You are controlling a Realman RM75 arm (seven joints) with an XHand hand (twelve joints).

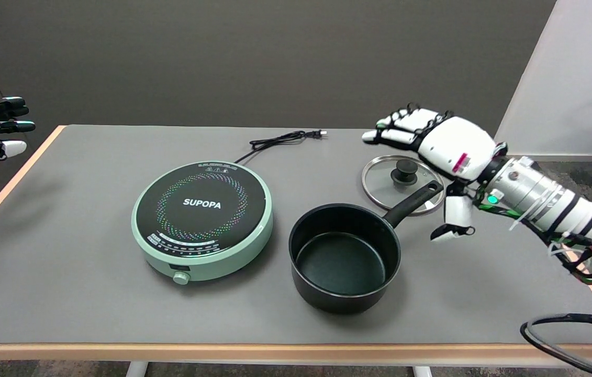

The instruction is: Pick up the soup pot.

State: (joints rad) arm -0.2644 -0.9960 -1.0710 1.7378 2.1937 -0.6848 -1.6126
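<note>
Hovering hand [445, 157] just beyond soup pot [345, 256] handle

Even, soft overhead light is falling across the table [65, 293]. The soup pot [344, 256] and cooker [202, 220] are casting faint shadows. Focus is holding sharp throughout; glare is showing faintly on the glass lid [379, 186].

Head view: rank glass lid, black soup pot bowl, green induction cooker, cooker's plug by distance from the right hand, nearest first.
1. Round glass lid with black knob: just below and left of the right hand.
2. Black soup pot's bowl: nearer the camera, left of the hand.
3. Black plug on the cooker's cord: far side; too close to call against the pot bowl.
4. Round mint-green induction cooker: farthest left.
</note>
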